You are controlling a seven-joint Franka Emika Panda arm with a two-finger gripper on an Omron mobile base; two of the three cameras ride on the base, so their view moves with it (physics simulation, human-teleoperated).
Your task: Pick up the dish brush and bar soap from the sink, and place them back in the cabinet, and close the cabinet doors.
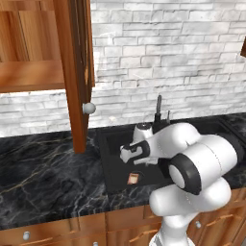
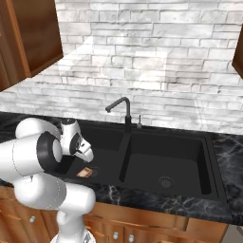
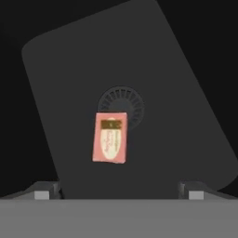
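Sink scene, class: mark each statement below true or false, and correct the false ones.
1. The soap lies in the left basin of the sink, partly over the drain. True.
2. The soap is held between the fingers. False: it lies on the basin floor, apart from them.
3. The cabinet door stands open. True.
4. The faucet stands at the front edge of the sink. False: it stands at the back, by the brick wall.
5. The gripper is open. True.
6. The right basin holds a plate. False: just its drain shows there.
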